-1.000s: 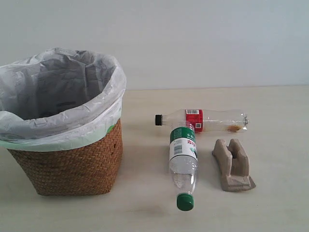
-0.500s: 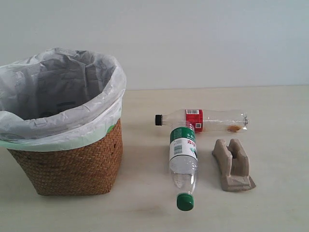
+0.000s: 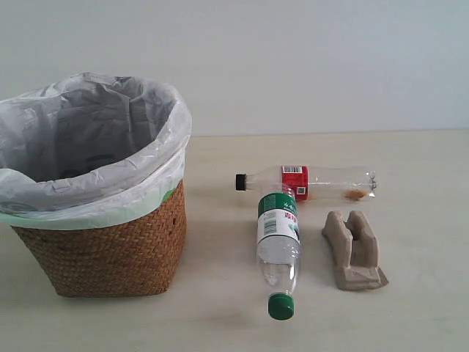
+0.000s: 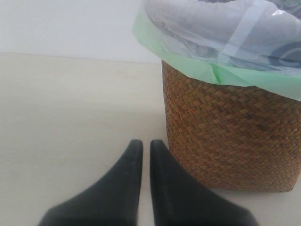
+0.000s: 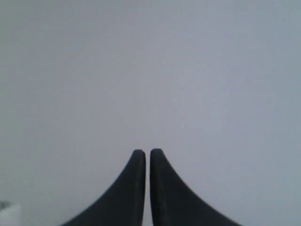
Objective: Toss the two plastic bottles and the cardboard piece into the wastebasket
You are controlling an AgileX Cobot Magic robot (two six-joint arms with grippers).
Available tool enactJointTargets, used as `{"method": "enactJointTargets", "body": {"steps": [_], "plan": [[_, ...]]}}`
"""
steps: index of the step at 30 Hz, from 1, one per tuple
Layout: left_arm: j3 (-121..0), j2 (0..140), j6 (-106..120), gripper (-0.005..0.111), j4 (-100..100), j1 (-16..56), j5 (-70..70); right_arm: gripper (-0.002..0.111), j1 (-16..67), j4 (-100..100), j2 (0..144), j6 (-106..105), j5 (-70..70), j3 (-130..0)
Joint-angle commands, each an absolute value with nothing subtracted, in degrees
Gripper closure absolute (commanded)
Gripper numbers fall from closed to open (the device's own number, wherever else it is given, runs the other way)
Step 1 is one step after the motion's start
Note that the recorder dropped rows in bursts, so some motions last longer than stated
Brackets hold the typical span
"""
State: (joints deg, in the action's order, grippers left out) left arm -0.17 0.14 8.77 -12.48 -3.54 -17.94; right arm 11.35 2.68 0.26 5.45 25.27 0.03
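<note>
1. Your left fingers (image 4: 138, 149): tips drawn together, only a thin slit between them, nothing held. They sit low over the bare surface (image 4: 70, 117), just beside the wicker wall of the wastebasket (image 4: 230, 141).
2. Your right fingers (image 5: 140, 160): together the same way, thin slit, nothing gripped. Behind them is only a plain pale grey backdrop. Of the task's things, only a bit of the wastebasket's bag-lined rim appears in that wrist view, at the lower left corner.
3. Wastebasket (image 3: 102, 249): stands upright at the left of the scene, on the near side. A translucent white plastic bag (image 3: 95, 147) lines it and folds out over the rim, with a green edge showing below the fold. The inside that shows holds only crumpled bag.
4. Green-capped bottle (image 3: 278, 249): lies on its side right of the basket and apart from it, cap pointing near, base pointing far.
5. Slim bottle (image 3: 322, 182): lies on its side across the far end of the green-capped one, black cap pointing left toward the basket, red label near mid-body. The two look to be touching or nearly so; you cannot tell which.
6. Cardboard piece (image 3: 354, 249): rests on its flat base right of the green-capped bottle, near it but apart, ridges up.
7. All three rest on the pale surface (image 3: 425, 220), outside the basket. A plain wall (image 3: 293, 66) stands at the far edge.
</note>
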Motion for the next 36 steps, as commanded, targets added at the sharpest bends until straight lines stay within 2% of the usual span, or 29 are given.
{"method": "enactJointTargets", "body": {"steps": [1, 5, 12, 23, 25, 28, 34, 35, 36], "plan": [[0.0, 0.0, 8.27, 0.101, -12.37, -3.73, -17.79, 0.107, 10.84, 2.57, 0.0, 16.92, 29.69, -0.55], [0.0, 0.0, 8.27, 0.101, -12.37, -3.73, -17.79, 0.107, 10.84, 2.57, 0.0, 17.51, 25.56, -5.36], [0.0, 0.0, 8.27, 0.101, -12.37, -3.73, -17.79, 0.107, 10.84, 5.35, 1.15, 15.09, 3.23, -18.46], [0.0, 0.0, 8.27, 0.101, -12.37, -3.73, -17.79, 0.107, 10.84, 5.02, 22.26, 3.16, -21.34, -36.97], [0.0, 0.0, 8.27, 0.101, -12.37, -3.73, -17.79, 0.104, 10.84, 4.72, 26.43, 2.92, -25.11, -40.4], [0.0, 0.0, 8.27, 0.101, -12.37, -3.73, -17.79, 0.085, 10.84, 4.36, 31.75, 2.82, -28.92, -44.33], [0.0, 0.0, 8.27, 0.101, -12.37, -3.73, -17.79, 0.009, 10.84, 3.83, 40.76, 2.63, -31.92, -47.1], [0.0, 0.0, 8.27, 0.101, -12.37, -3.73, -17.79, 0.004, 10.84, 3.83, 42.07, 2.52, -32.61, -47.1], [0.0, 0.0, 8.27, 0.101, -12.37, -3.73, -17.79, 0.004, 10.84, 3.78, 43.39, 3.12, -33.27, -47.1]]}}
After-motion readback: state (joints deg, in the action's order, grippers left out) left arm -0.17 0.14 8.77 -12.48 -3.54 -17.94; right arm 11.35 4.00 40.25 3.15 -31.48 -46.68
